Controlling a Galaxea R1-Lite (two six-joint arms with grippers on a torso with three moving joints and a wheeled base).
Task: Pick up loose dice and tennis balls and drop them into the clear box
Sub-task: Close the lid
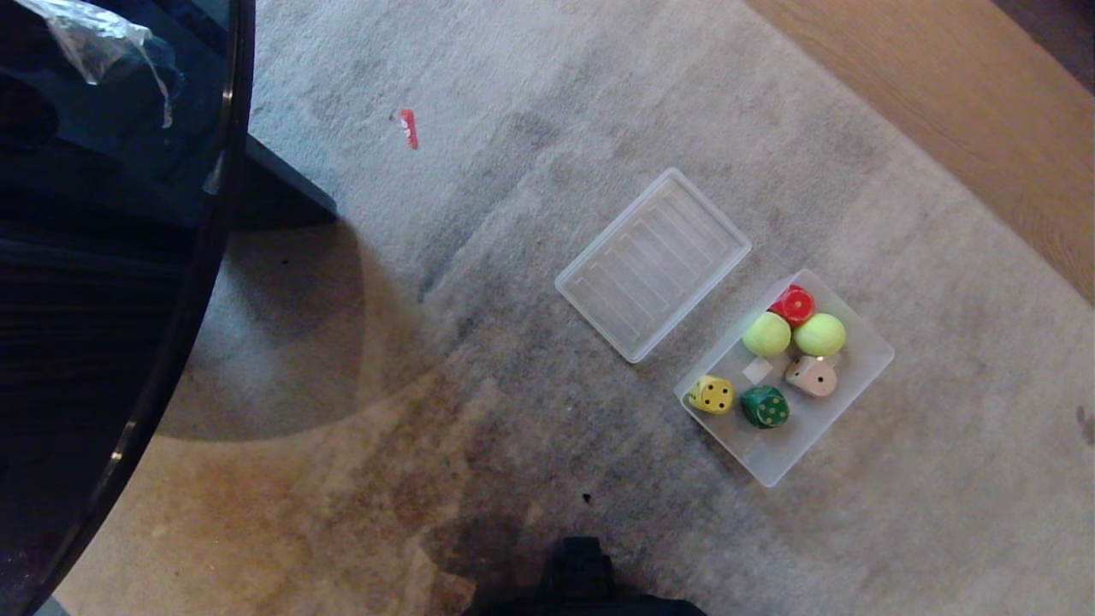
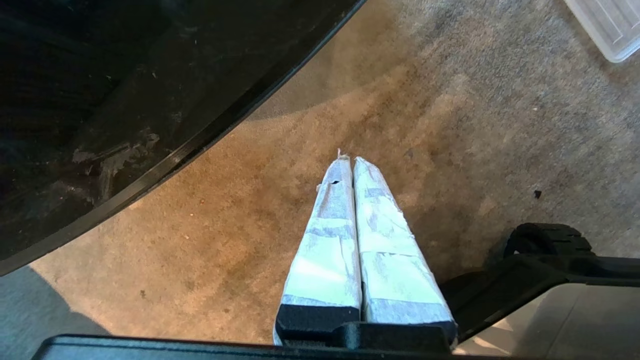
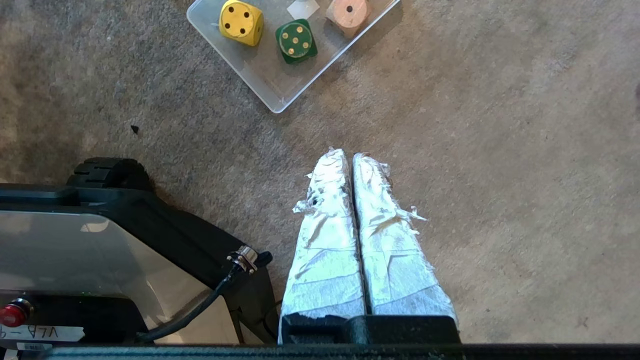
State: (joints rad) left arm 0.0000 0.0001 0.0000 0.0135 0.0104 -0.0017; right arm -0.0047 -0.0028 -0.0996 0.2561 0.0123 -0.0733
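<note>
Right claw (image 3: 352, 159): taped fingers pressed together, nothing between them; it hangs over bare carpet (image 3: 500, 175), beside the robot's base (image 3: 100, 240).
Left claw (image 2: 350, 162): taped fingers pressed together, empty, over the brown-stained carpet next to the dark round worktop (image 2: 125, 100).
Clear box (image 1: 868, 364): on the carpet ahead of the right claw and apart from it; its near corner lies closest to the fingertips.
Dice: 4, all inside the clear box. The yellow die (image 1: 712, 394) and dark green die (image 1: 764, 405) sit at the end nearer the right claw, the beige die (image 1: 812, 375) beside them, the red die (image 1: 794, 304) at the far end.
Tennis balls: 2, one tennis ball (image 1: 766, 334) touching the other tennis ball (image 1: 819, 334), both in the box just past the beige die and against the red die.
White label (image 1: 757, 370): on the box floor, between the balls and the green die.
Ribbed lid (image 1: 654, 262): flat on the carpet, just beside the box, on the side away from the right claw.
</note>
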